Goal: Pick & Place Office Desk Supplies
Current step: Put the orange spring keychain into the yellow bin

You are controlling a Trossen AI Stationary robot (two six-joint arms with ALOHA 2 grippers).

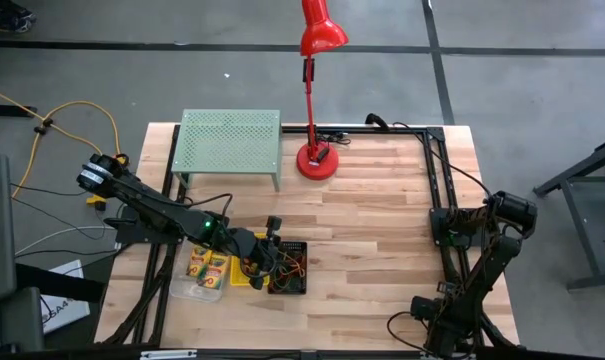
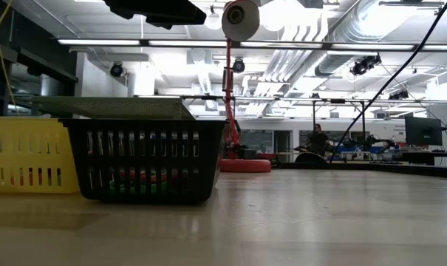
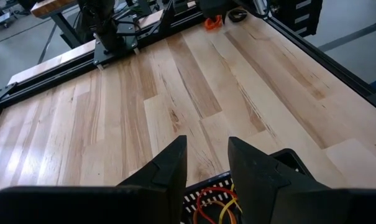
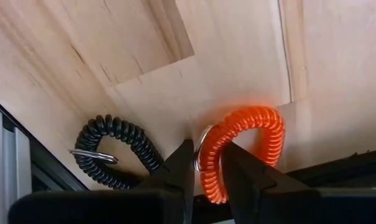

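Overhead, three bins sit in a row at the table's near edge, left of centre.

One clear bin holds three crayon boxes; right of it stand one yellow bin and one black mesh bin with coloured loops inside. Above the mesh bin hovers the left gripper, its jaws narrowly parted and empty. At the near right edge, the right gripper has its jaws around one orange coil loop, beside one black coil loop.

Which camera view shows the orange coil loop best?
The right wrist view: the orange loop is seen up close, lying on the table between the right gripper's fingers. The left wrist view shows only a distant orange speck. High and low views do not show it.
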